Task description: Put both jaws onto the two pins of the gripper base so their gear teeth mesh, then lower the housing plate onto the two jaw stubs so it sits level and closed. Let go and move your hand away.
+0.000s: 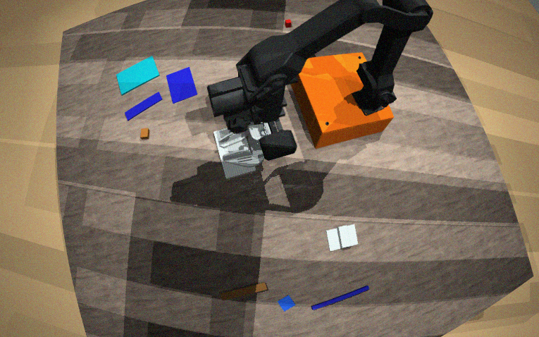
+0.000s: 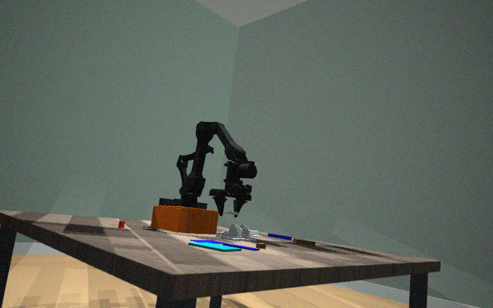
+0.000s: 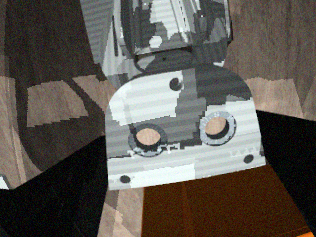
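Observation:
My gripper (image 2: 229,214) (image 3: 179,131) is shut on the housing plate (image 2: 230,212) (image 3: 162,106), a pale grey plate with two round holes, rounded at one end. The plate is held about level, above the table. The gripper base (image 1: 240,169) (image 2: 232,238) lies on the table, below the plate and partly past its rounded edge in the wrist view. Pale grey jaw parts sit on the base, with two upright rounded shapes side by side in the exterior view. The held plate and the arm hide the pins, stubs and gear teeth, so meshing cannot be told.
The orange block (image 1: 325,96) (image 2: 185,220) under the arm stands close beside the base. Cyan and blue flat pieces and a small brown cube (image 1: 144,133) lie on its other side. Two pale tiles (image 1: 348,235), a brown bar (image 1: 244,290) and blue pieces lie farther off.

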You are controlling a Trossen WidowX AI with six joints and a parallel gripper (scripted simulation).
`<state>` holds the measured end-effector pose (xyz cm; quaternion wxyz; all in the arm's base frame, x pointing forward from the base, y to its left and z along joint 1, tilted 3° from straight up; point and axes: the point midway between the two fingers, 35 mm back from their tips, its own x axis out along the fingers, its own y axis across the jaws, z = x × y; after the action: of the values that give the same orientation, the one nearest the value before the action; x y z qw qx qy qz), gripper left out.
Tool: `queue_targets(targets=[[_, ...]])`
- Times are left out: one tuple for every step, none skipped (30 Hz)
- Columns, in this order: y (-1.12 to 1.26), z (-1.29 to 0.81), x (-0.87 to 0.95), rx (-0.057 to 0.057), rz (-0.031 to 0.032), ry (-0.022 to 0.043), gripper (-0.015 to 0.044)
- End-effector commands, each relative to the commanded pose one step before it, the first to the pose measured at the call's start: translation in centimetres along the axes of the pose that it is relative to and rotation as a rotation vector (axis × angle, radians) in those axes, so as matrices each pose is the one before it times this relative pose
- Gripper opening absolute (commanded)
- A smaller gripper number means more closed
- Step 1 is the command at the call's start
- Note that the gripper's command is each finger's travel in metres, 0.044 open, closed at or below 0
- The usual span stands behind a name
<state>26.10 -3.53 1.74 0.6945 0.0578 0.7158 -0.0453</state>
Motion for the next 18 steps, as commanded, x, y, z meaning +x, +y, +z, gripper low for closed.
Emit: queue_targets(targets=[[-0.040,0.077,-0.094,-0.0035,-0.00325,-0.00622,0.0351],[0.000,0.000,0.000,0.0000,0.00000,0.00000,0.0351],[0.000,0.000,0.000,0.0000,0.00000,0.00000,0.0351],[0.000,0.000,0.000,0.0000,0.00000,0.00000,0.0351],[0.000,0.000,0.000,0.0000,0.00000,0.00000,0.0351],[0.000,0.000,0.000,0.0000,0.00000,0.00000,0.0351],[0.000,0.003,0.027,0.0000,0.00000,0.00000,0.0351],[0.000,0.010,0.081,0.0000,0.00000,0.00000,0.0351],[0.000,0.015,0.135,-0.0001,0.00000,0.00000,0.0351],[0.000,0.018,0.165,-0.0001,0.00000,0.00000,0.0351],[0.000,0.016,0.165,-0.0001,0.00000,0.00000,0.0351],[0.000,0.015,0.165,-0.0001,0.00000,0.00000,0.0351],[0.000,0.014,0.164,-0.0001,0.00000,0.00000,0.0351],[0.000,0.013,0.164,-0.0001,0.00000,0.00000,0.0351],[0.000,0.012,0.164,-0.0001,0.00000,0.00000,0.0351],[0.000,0.011,0.164,-0.0001,0.00000,0.00000,0.0351],[0.000,0.010,0.163,-0.0001,0.00000,0.00000,0.0351],[0.000,0.009,0.163,-0.0001,0.00000,0.00000,0.0351]])
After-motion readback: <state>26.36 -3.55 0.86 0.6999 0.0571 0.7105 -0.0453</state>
